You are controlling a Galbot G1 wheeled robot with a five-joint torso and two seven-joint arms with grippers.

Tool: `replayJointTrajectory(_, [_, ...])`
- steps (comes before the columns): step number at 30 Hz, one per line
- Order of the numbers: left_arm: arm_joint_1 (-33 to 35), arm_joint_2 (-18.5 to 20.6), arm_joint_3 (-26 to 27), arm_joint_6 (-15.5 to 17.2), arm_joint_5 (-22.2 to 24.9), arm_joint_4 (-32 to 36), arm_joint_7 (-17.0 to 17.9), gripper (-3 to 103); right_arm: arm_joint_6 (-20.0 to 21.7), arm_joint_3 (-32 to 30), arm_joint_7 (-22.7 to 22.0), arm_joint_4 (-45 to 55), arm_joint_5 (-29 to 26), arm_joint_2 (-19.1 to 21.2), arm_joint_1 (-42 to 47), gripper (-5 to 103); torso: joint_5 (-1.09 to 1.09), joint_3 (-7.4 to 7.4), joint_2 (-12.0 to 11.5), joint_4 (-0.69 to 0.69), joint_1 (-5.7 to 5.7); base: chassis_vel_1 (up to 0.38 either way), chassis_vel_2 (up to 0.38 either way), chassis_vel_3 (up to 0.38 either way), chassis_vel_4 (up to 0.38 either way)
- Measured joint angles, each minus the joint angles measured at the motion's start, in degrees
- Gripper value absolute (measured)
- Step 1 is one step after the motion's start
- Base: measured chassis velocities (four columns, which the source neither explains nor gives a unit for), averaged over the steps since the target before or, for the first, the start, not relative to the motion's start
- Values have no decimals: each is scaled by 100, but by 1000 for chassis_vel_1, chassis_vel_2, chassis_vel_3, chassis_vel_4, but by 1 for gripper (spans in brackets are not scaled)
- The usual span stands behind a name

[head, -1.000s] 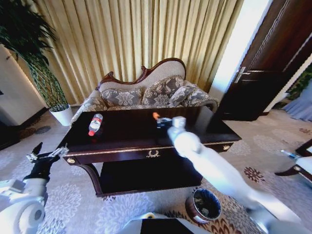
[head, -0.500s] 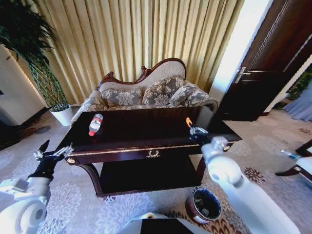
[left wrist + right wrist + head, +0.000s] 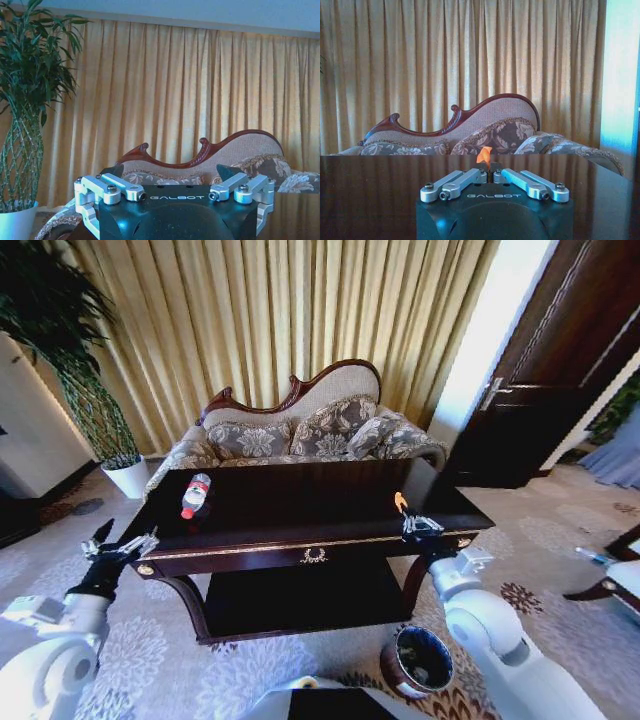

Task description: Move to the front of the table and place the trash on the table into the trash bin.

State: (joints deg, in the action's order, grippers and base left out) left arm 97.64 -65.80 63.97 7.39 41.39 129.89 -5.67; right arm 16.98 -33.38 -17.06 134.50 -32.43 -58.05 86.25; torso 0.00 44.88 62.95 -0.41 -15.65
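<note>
Landmark: the table (image 3: 300, 540). Nearest the robot, the bin (image 3: 417, 660) stands on the carpet in front of the table's right leg, its dark mouth open upward. The right gripper (image 3: 411, 519) is over the table's front right corner, above and behind the bin, with its jaws closed on the scrap (image 3: 400, 501); in the right wrist view the scrap (image 3: 483, 154) sticks up from between the shut fingertips of the right gripper (image 3: 488, 175). The left gripper (image 3: 120, 545) hangs off the table's left end, just outside the corner, jaws spread wide and empty; the left wrist view shows the left gripper (image 3: 170, 187) with both fingers parted. Farther back, the bottle (image 3: 195, 495) lies on its side on the table's left part, well apart from both grippers. Behind the table stands the sofa (image 3: 300, 430).

Handling, as judged: the scrap looks thin, soft and almost weightless, so a light fingertip pinch suffices, though it may cling on release. The bottle appears light, smooth and round, liable to roll; its midbody across the label offers the surest hold.
</note>
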Motion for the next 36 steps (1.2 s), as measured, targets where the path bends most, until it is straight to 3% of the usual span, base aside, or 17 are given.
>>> replayJointTrajectory(14, [-58, 55, -39, 41, -105, -41, -12, 100, 52, -120, 23, 104, 59, -98, 166, 2, 0, 0, 0, 0, 0, 82, -76, -81, 84])
replayJointTrajectory(36, [56, -207, 5, 59, -275, 101, -84, 100, 32, 20, 123, -91, 318, -347, 484, 1, 0, -1, 1, 0, 1, 88, -84, -80, 80])
